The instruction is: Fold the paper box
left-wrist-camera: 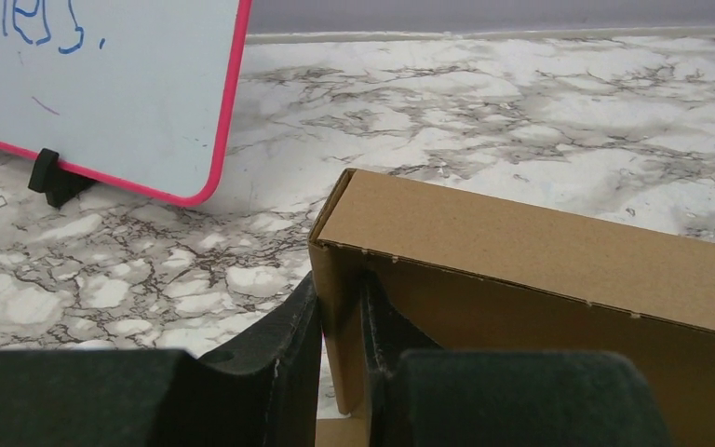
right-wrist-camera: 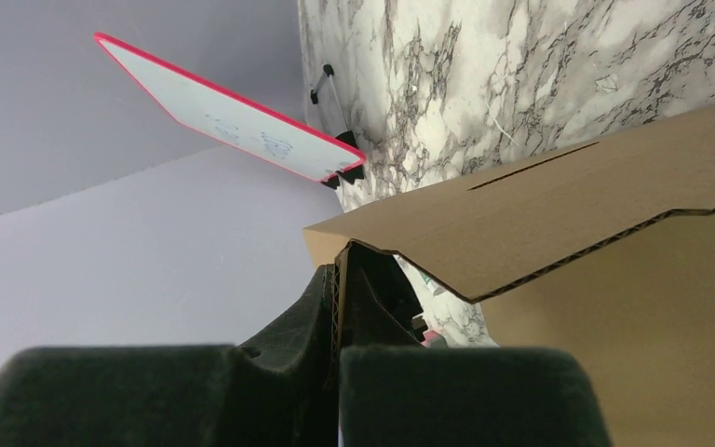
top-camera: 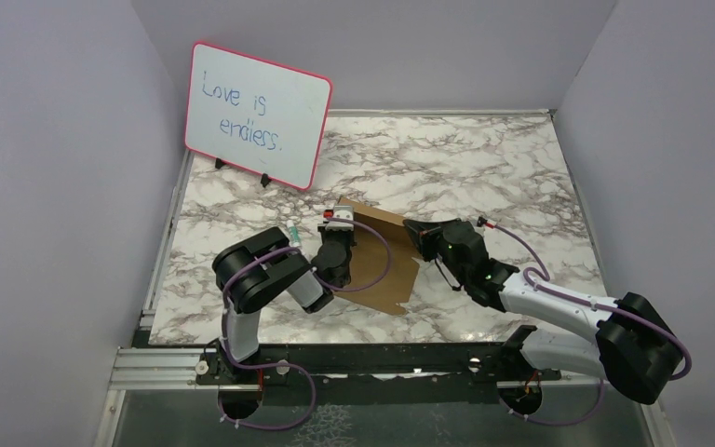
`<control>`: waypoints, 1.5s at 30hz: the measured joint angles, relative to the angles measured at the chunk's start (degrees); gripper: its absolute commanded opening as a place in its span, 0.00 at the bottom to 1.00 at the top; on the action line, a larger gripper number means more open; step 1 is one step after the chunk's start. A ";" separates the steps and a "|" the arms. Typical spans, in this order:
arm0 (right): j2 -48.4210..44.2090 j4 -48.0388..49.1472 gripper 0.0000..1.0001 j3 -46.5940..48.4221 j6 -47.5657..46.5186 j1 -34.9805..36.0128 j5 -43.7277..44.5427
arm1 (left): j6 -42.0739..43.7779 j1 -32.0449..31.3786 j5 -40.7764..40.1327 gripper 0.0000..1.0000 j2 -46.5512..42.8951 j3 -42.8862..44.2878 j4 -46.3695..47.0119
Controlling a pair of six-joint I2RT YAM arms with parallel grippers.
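Observation:
The paper box (top-camera: pixel 396 244) is plain brown cardboard, partly folded, standing on the marble table between my two arms. In the left wrist view, one long wall (left-wrist-camera: pixel 540 251) is raised, and a short end flap stands at its near corner. My left gripper (left-wrist-camera: pixel 340 284) is shut on that end flap, one finger on each side. My left gripper (top-camera: pixel 343 230) is at the box's left edge. My right gripper (top-camera: pixel 416 235) is at the box's right edge. In the right wrist view, my right gripper (right-wrist-camera: pixel 340 265) is shut on a corrugated edge of the paper box (right-wrist-camera: pixel 559 214).
A pink-framed whiteboard (top-camera: pixel 256 116) with blue writing leans on black feet at the back left; it also shows as a whiteboard (left-wrist-camera: pixel 102 84) close ahead of the left wrist. Purple-grey walls enclose the marble table (top-camera: pixel 484 158) on three sides.

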 measured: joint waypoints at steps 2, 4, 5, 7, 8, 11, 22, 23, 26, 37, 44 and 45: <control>0.07 0.02 0.01 0.00 0.02 0.20 0.04 | 0.90 -0.52 -2.08 0.25 0.83 1.18 0.07; 0.26 0.13 0.01 0.00 0.02 0.35 0.04 | 1.62 -0.83 -3.69 0.29 1.68 2.16 0.09; 0.35 0.28 0.01 0.00 0.04 0.44 0.07 | 2.05 -0.96 -4.59 0.30 2.16 2.67 0.13; 0.37 0.42 0.01 0.00 0.04 0.70 0.09 | 2.82 -1.09 -6.14 0.34 3.13 3.54 0.20; 0.37 0.44 0.01 0.00 0.04 0.79 0.09 | 2.99 -1.09 -6.60 0.35 3.50 3.80 0.26; 0.39 0.42 0.01 0.00 0.02 1.01 0.09 | 3.41 -1.16 -7.80 0.41 4.24 4.15 0.61; -0.02 0.15 0.01 0.00 -0.04 1.33 0.66 | -0.04 -0.96 -8.15 0.61 3.30 0.76 -1.18; -0.11 0.09 0.01 0.00 -0.04 1.33 0.68 | -0.46 -0.92 -7.56 0.61 2.69 -0.04 -1.38; -0.26 -0.02 0.01 0.02 -0.11 1.33 0.81 | -2.23 -0.68 -5.53 0.64 -0.13 -2.91 -2.19; -0.26 -0.09 0.01 0.22 -0.85 1.33 1.09 | -7.80 0.37 4.13 0.71 -5.97 -12.20 -2.91; -0.26 -0.07 0.01 0.22 -1.07 1.33 1.22 | -9.53 2.47 10.88 0.72 -5.97 -13.53 -2.01; -0.26 -0.07 0.01 0.22 -1.09 1.33 1.22 | -9.73 2.89 11.65 0.72 -5.95 -13.44 -1.73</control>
